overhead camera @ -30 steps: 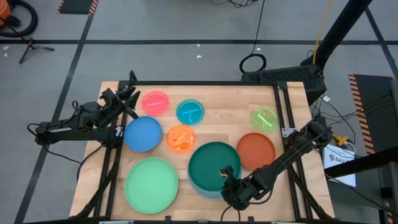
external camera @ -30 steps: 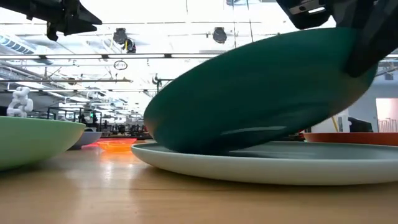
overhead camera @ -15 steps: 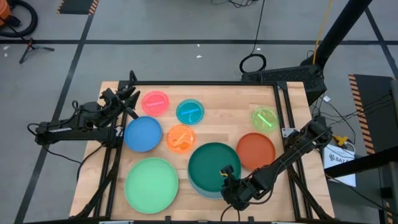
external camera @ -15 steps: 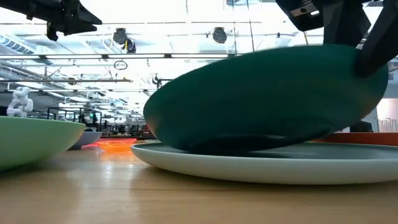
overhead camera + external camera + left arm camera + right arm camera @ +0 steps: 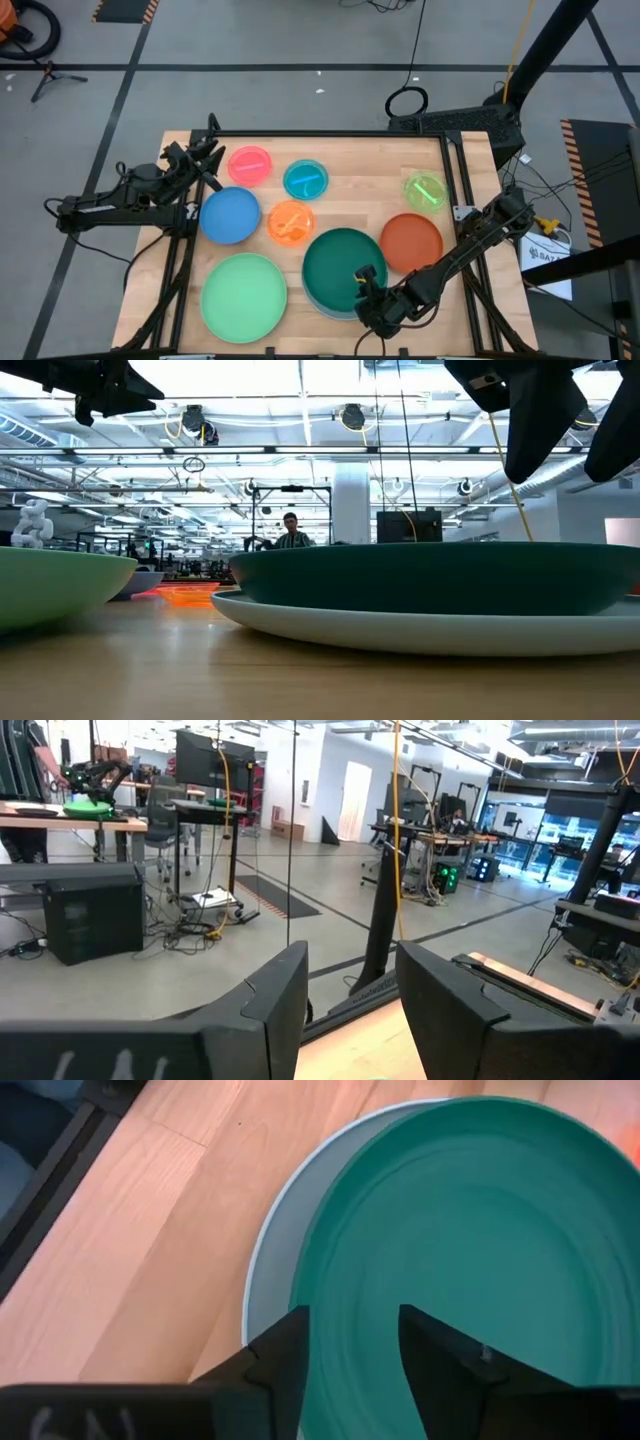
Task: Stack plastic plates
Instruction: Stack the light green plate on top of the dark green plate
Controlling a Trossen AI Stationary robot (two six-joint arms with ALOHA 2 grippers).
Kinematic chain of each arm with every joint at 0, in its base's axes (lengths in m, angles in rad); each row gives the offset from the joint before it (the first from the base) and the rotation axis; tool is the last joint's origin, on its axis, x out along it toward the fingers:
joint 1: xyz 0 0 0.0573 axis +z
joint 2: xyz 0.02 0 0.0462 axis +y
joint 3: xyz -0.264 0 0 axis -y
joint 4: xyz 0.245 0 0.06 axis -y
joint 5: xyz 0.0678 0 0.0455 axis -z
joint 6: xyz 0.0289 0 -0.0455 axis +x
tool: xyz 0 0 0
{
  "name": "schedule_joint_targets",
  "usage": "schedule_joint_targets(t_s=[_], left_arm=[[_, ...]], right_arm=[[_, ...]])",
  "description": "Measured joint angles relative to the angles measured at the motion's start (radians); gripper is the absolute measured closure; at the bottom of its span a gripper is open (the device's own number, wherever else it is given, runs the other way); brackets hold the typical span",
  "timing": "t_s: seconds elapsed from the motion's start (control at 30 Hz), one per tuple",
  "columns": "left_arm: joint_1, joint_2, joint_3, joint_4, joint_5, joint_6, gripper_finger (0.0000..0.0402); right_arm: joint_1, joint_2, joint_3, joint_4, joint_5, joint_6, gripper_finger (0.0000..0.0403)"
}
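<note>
A large round dark green plastic plate (image 5: 343, 266) lies flat inside a large round light blue plastic plate (image 5: 275, 1240) near the front edge of the wooden table (image 5: 350, 160), the pale rim of the lower plate showing along one side in the right wrist view and beneath the green one in the low view. The right gripper (image 5: 365, 291) hangs just above the near edge of this pair, its two dark fingers (image 5: 278, 1355) spread apart with nothing between them and clear of the plate.

Just beside the pair, toward the right arm, sits a medium round red-orange plastic plate (image 5: 411, 241). On the other side, at the table's front left, rests a large round light green plastic plate (image 5: 244, 293). Behind that lies a medium round blue plastic plate (image 5: 230, 215), and next to it a small translucent orange plastic plate (image 5: 291, 222), touching or nearly touching the stacked pair.

Along the far half of the table stand three more small translucent plates: pink (image 5: 250, 165), cyan (image 5: 305, 179) and, well apart near the right side, lime (image 5: 425, 190).

The left gripper (image 5: 208, 153) waits above the table's far left corner, beside the pink plate, its fingers (image 5: 265, 1005) parted and holding nothing. In the low view a person (image 5: 292, 531) appears far off in the room behind.
</note>
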Motion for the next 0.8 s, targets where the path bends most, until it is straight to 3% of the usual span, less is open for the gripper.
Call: schedule_joint_targets(t_s=[0.1,0.23,0.4,0.57,0.7,0.8], left_arm=[[0.0,0.0,0.0,0.001,0.033,-0.016,0.0243],[0.0,0.0,0.0,0.031,0.196,-0.016,0.0243],[0.0,0.0,0.0,0.083,0.427,-0.029,0.0243],[-0.003,0.029,0.0,0.133,0.581,-0.078,0.0243],[-0.035,0.092,0.001,0.196,0.627,-0.104,0.0243],[-0.071,0.162,0.001,0.261,0.627,-0.106,0.0243]], right_arm=[[0.0,0.0,0.0,-0.004,0.021,0.083,0.0255],[-0.01,-0.001,0.0,-0.058,0.118,0.215,0.0259],[-0.038,-0.028,0.0,-0.132,0.162,0.203,0.0268],[-0.05,-0.097,0.0,-0.207,0.239,0.167,0.0278],[-0.036,-0.157,-0.017,-0.225,0.378,0.133,0.0288],[-0.03,-0.22,-0.108,-0.1,0.452,0.05,0.0295]])
